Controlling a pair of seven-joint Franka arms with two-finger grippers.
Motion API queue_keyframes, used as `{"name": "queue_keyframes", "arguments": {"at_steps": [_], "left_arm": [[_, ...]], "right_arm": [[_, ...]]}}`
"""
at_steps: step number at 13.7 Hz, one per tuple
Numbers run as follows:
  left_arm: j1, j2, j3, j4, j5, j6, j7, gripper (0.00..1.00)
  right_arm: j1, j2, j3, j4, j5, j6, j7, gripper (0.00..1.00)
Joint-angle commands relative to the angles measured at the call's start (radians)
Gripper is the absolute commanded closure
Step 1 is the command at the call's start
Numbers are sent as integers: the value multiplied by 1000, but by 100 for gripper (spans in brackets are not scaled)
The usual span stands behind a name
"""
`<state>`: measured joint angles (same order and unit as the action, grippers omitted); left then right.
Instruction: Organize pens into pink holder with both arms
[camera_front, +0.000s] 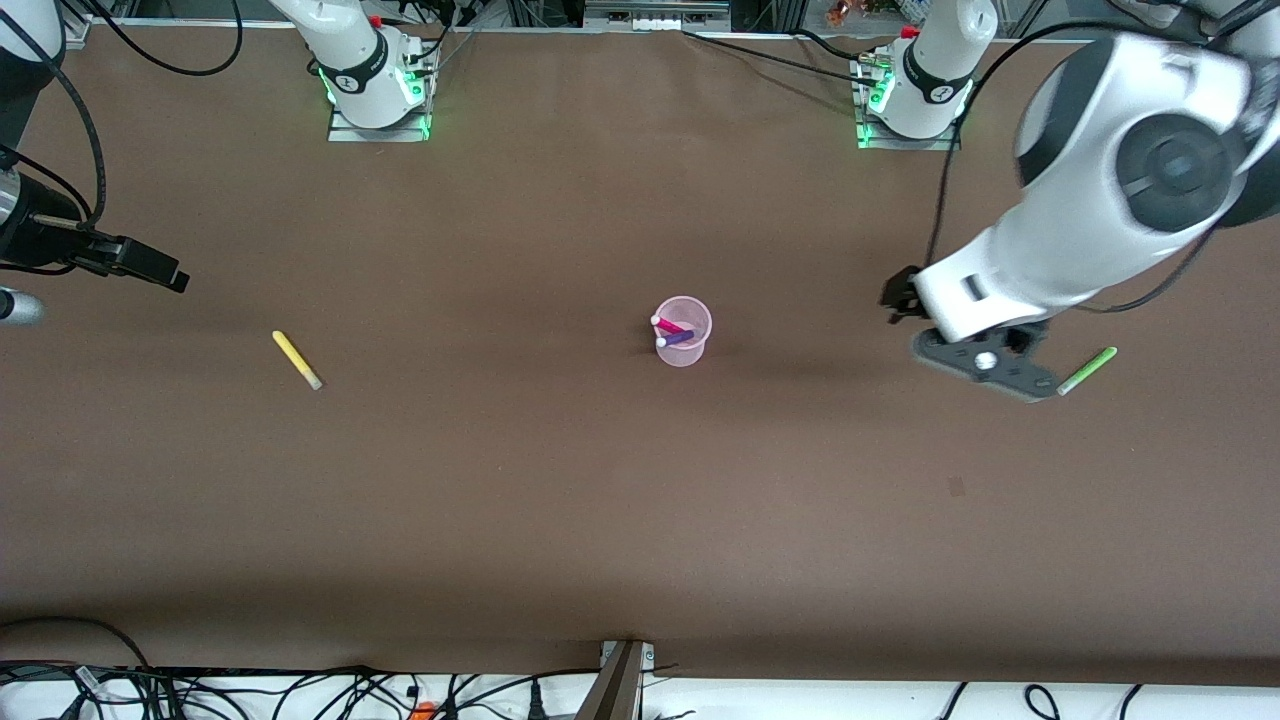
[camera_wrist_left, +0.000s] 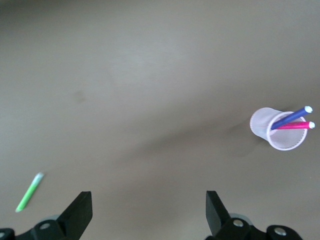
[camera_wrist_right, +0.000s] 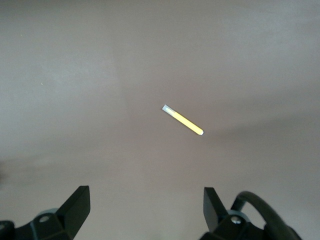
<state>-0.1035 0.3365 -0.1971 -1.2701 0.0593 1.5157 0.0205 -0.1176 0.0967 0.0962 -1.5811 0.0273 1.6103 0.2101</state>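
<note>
The lower parts of the magenta pen (camera_front: 668, 325) and the purple pen (camera_front: 680, 338) sit inside the pink holder (camera_front: 684, 346), dimmed by its translucent wall; whether they reach its floor cannot be told. Toward the left arm's end of the worktop (camera_front: 560, 480) from the holder, one end of the green pen (camera_front: 1087, 370) is just beside the left gripper (camera_front: 985, 365) in the front view, and that arm's big joint is smeared. In both wrist views each gripper's body is cut off by the picture's edge. The right gripper (camera_front: 150, 265) is partly cropped at the front view's edge.
</note>
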Motion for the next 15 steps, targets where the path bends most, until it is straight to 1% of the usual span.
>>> {"name": "queue_keyframes", "arguments": {"at_steps": [1, 2, 3, 4, 5, 6, 7, 8, 9, 15], "left_arm": [[111, -85, -7, -14, 13, -80, 9, 0], [116, -106, -1, -21, 22, -109, 4, 0], [113, -120, 33, -31, 23, -123, 1, 0], [113, -155, 50, -79, 20, -108, 4, 0], [116, -206, 63, -160, 17, -41, 4, 0], [116, -273, 95, -264, 11, 65, 7, 0], [114, -321, 125, -347, 2, 143, 4, 0], [114, -353, 146, -403, -33, 181, 4, 0], [113, -369, 162, -420, -65, 182, 3, 0], [113, -369, 174, -422, -64, 178, -1, 0]], "right_arm": [[21, -6, 7, 9, -13, -18, 66, 0], [23, -6, 7, 9, -13, -18, 68, 0], [23, -6, 7, 9, -13, -18, 68, 0], [23, -6, 7, 9, -13, -18, 68, 0], [23, -6, 8, 9, -13, -20, 68, 0], [24, -6, 8, 9, -13, -23, 68, 0], [24, -6, 8, 9, -13, -24, 68, 0], [24, -6, 8, 9, -13, -24, 68, 0], [24, -8, 8, 9, -13, -26, 68, 0], [24, -8, 8, 9, -12, -26, 68, 0]]}}
